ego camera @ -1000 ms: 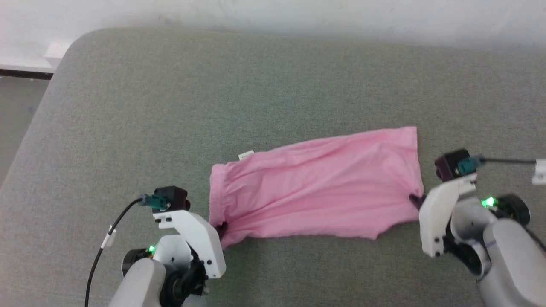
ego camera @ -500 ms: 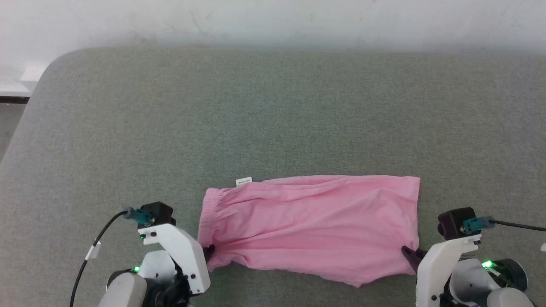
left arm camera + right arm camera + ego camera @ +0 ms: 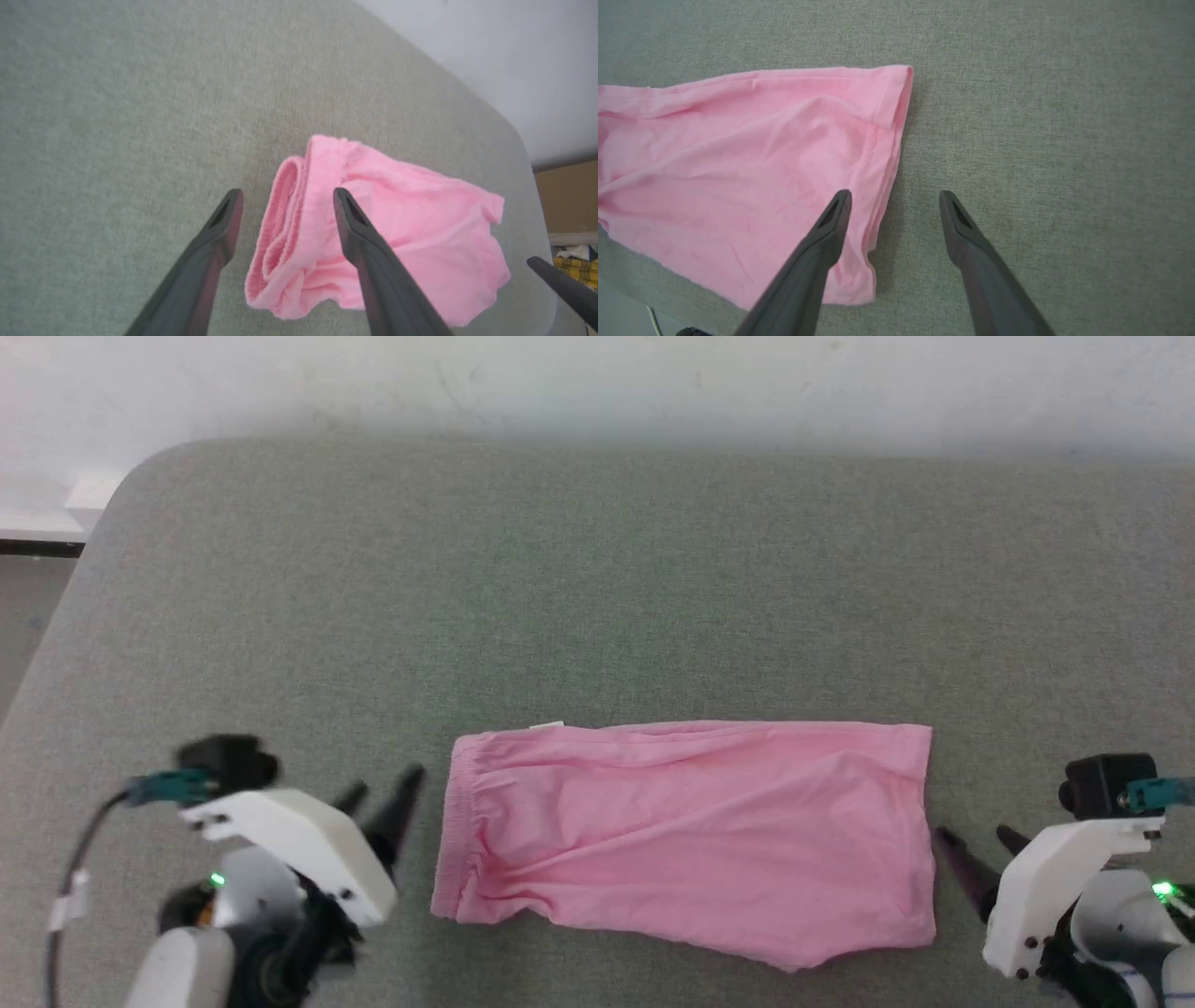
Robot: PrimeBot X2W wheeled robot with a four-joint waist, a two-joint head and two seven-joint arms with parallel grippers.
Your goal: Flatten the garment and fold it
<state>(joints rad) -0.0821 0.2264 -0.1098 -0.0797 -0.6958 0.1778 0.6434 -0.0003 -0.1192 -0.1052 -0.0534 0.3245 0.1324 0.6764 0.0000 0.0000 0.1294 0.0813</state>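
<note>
The garment (image 3: 686, 835), light pink shorts, lies spread sideways on the grey cushion, gathered waistband at the left, hem at the right, a small white tag (image 3: 546, 724) at its far left corner. My left gripper (image 3: 383, 798) stands open just left of the waistband, holding nothing; in the left wrist view the left gripper (image 3: 285, 200) hangs over the bunched waistband of the garment (image 3: 411, 238). My right gripper (image 3: 976, 845) is open just right of the hem; in the right wrist view the right gripper (image 3: 894, 200) straddles the hem edge of the garment (image 3: 738, 168), clear of it.
The grey cushion (image 3: 597, 588) reaches back to a white wall (image 3: 597, 383). Its rounded left corner (image 3: 131, 495) drops to the floor. The near edge lies close below the garment. In the left wrist view, the other arm's fingertip (image 3: 560, 284) and cardboard (image 3: 567, 196) show at the right.
Both grippers have let go of the garment's near corners and opened, drawing outward. The garment now lies flatter and squarer. The head camera shifted between the earlier frames.
</note>
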